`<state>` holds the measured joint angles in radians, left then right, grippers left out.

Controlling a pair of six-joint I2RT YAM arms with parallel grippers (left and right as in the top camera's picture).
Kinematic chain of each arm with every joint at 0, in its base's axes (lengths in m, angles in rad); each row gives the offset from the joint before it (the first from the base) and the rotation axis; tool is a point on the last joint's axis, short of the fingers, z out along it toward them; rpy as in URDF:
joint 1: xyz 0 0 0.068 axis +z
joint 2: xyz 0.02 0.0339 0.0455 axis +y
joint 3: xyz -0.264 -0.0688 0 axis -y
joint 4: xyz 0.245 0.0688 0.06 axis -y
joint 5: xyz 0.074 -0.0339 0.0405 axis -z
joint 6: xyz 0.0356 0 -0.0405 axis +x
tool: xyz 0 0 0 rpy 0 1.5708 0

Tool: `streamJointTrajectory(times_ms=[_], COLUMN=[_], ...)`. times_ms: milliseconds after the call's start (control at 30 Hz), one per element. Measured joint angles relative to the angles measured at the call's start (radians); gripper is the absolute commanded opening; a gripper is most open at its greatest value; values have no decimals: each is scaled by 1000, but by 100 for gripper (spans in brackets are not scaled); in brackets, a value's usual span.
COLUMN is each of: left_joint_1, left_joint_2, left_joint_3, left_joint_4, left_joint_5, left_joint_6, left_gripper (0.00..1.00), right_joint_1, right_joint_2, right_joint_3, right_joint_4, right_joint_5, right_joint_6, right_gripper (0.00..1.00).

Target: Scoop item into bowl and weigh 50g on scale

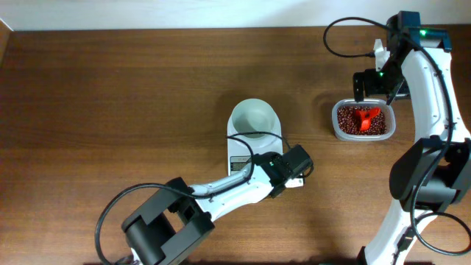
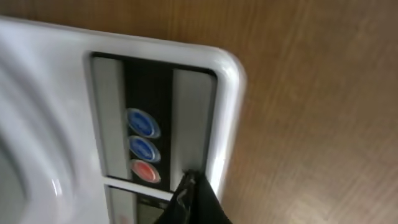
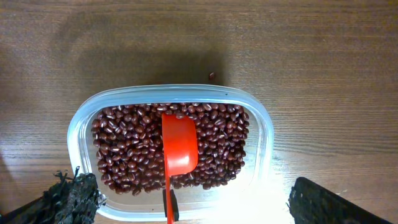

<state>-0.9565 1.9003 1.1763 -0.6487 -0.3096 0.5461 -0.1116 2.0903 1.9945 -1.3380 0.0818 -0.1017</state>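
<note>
Brown wood-grain tabletop (image 1: 110, 88) all round. The white rectangular digital scale (image 1: 239, 157) sits mid-table, and the small round white bowl (image 1: 255, 118) is on its far end, looking empty, so no weighing yet by my read. Over on the right, the clear rounded-rectangular plastic tub (image 3: 264, 134) holds nearly all the small dark reddish-brown beans (image 3: 124, 149). A red plastic measuring scoop (image 3: 180, 146) lies on top of them, handle pointing near. The right gripper (image 3: 199, 202) hangs above the tub with its claw spread wide, holding nothing. The left gripper (image 2: 193, 198) has its dark tip right at the scale's panel of blue and red buttons (image 2: 144, 149); I only see that one tip, so can't tell if it's closed or parted. Risks as I see them: the tip is at the panel's edge, so a poke could miss the button or nudge the scale with the bowl on it. One stray bean (image 3: 211, 76) lies outside the tub, so a heaped scoop carried across would probably spill more.
</note>
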Motion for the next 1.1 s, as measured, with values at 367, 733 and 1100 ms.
streamJointTrajectory(times_ms=[367, 733, 1100], left_joint_1=[22, 481, 608], left_joint_2=[-261, -317, -254], left_joint_3=[112, 176, 178], left_joint_4=[-187, -118, -210], left_joint_5=[369, 547, 477], left_joint_6=[-100, -514, -669], left_gripper=[0, 0, 0], right_joint_1=[0, 0, 0], right_joint_2=[0, 0, 0], right_joint_3=[0, 1, 1], right_joint_4=[0, 1, 0], right_joint_5=[0, 0, 0], right_joint_6=[0, 0, 0], right_gripper=[99, 99, 99])
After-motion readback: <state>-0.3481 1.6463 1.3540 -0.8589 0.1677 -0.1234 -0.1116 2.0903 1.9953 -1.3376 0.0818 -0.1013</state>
